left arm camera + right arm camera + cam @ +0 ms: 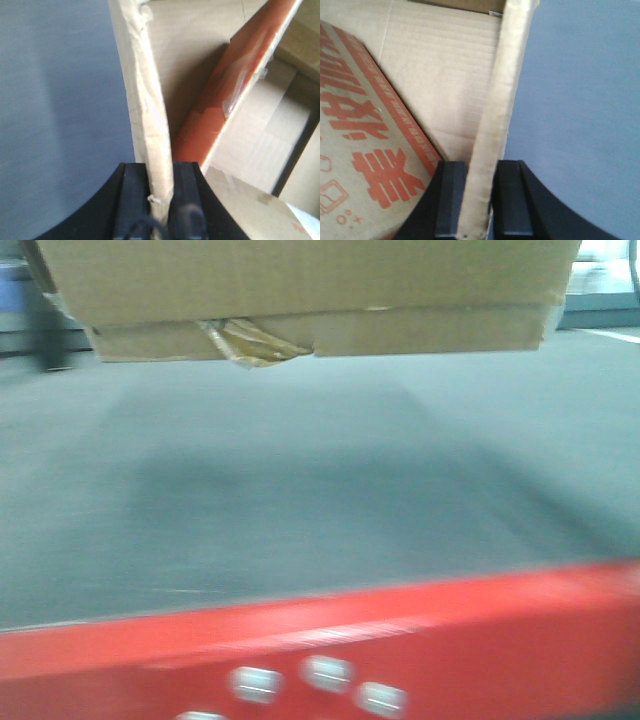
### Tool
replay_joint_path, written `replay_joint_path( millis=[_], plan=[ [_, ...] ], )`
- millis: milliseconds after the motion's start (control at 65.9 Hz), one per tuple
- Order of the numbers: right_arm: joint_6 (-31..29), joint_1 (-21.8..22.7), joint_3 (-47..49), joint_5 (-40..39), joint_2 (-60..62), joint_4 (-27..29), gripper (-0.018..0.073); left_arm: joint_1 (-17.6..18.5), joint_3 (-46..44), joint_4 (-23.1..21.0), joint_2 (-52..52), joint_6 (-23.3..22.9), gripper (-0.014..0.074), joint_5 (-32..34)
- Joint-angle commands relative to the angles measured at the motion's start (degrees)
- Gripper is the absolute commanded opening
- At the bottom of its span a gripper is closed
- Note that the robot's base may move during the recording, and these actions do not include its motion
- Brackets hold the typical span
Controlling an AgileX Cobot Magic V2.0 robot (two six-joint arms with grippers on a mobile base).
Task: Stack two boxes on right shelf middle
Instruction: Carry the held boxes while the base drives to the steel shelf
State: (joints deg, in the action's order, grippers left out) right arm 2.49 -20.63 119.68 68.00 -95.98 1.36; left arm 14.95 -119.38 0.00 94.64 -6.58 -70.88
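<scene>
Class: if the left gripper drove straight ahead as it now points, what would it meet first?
The cardboard box wall clamped in the left gripper; it runs straight ahead, though depth is unclear.

Dark grey floor, red front rail (450,640) along its near edge, blurred silvery bolt heads (327,673)

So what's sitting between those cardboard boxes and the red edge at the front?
Nothing. In the exterior front-facing view, only bare dark floor stretches from the boxes to the red frame, with a faint shadow across it.
</scene>
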Motion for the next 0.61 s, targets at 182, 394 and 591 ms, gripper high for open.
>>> replay_joint_path(
  millis=[182,394,591],
  plan=[
    [-0.42,0.16,0.9,-11.79,1.08,0.61,-0.0154,0.02,-0.62,-1.78,-0.63,-0.02,-0.0111,1.62],
    [-0.42,0.16,0.9,-13.74,1.08,0.61,-0.0154,0.02,-0.62,-1.78,-0.63,-0.02,-0.0111,1.73],
    [-0.42,0.16,0.9,-13.74,1.08,0.61,-0.0154,0.02,-0.62,-1.7,-0.63,-0.02,-0.0111,1.84]
  ],
)
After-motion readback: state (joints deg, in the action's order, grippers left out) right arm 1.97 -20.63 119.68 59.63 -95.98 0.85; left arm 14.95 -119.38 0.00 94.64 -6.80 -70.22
